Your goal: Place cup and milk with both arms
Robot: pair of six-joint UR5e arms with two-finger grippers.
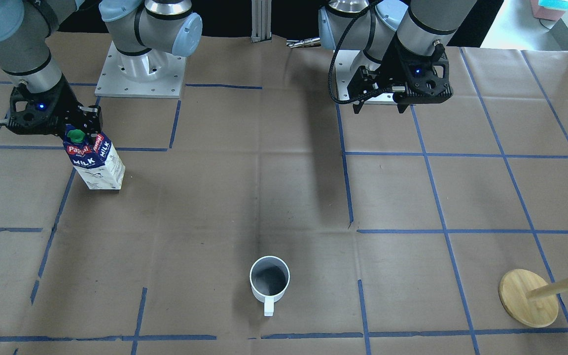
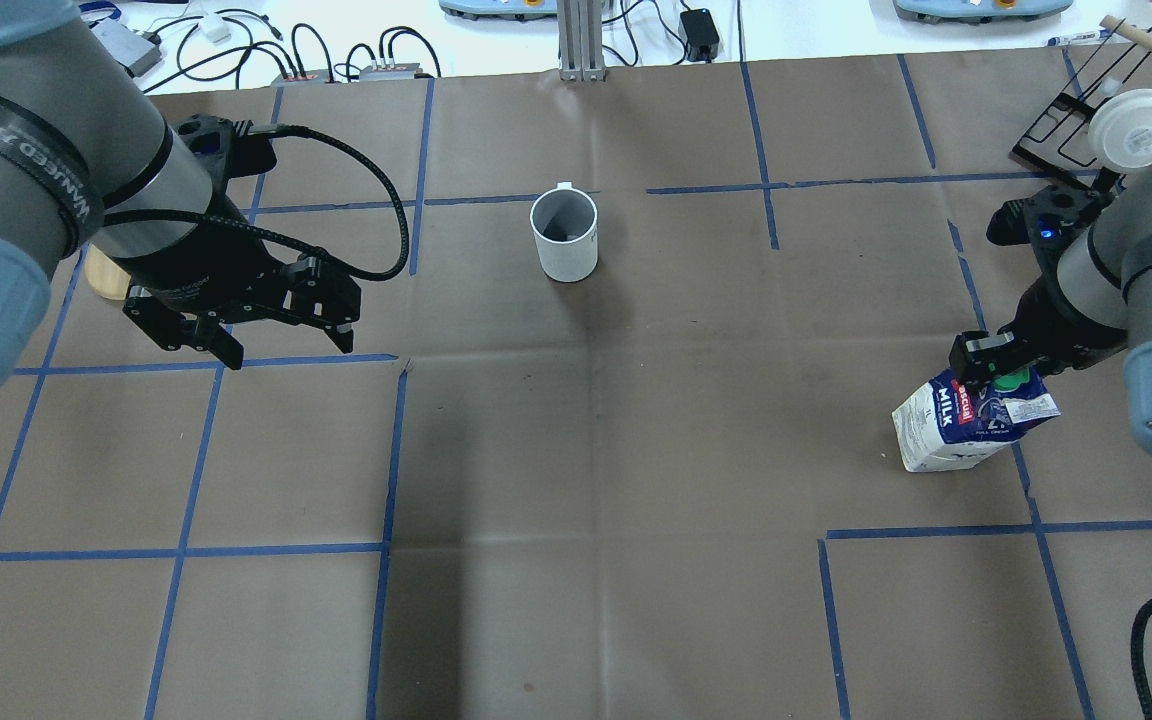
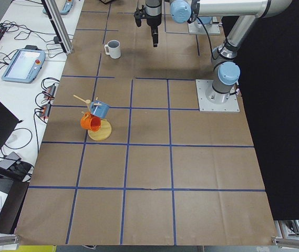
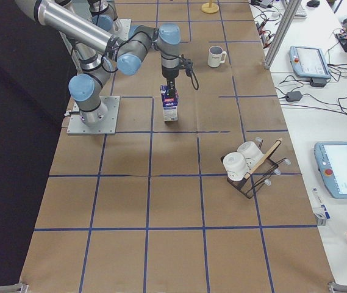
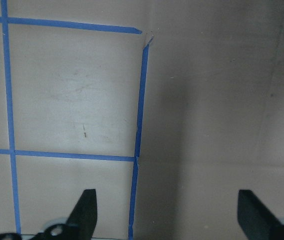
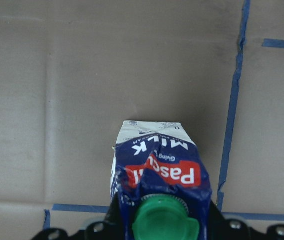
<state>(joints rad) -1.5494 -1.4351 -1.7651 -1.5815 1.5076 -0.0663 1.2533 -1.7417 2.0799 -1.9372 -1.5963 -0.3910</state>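
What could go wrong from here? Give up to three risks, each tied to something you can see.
1. The right gripper pinches the milk only at its gable top beside the green cap; lifted, it may swing or slip.
2. The cup has its handle turned away from the robot, so the open left gripper may have to grip the rim and could tip it.
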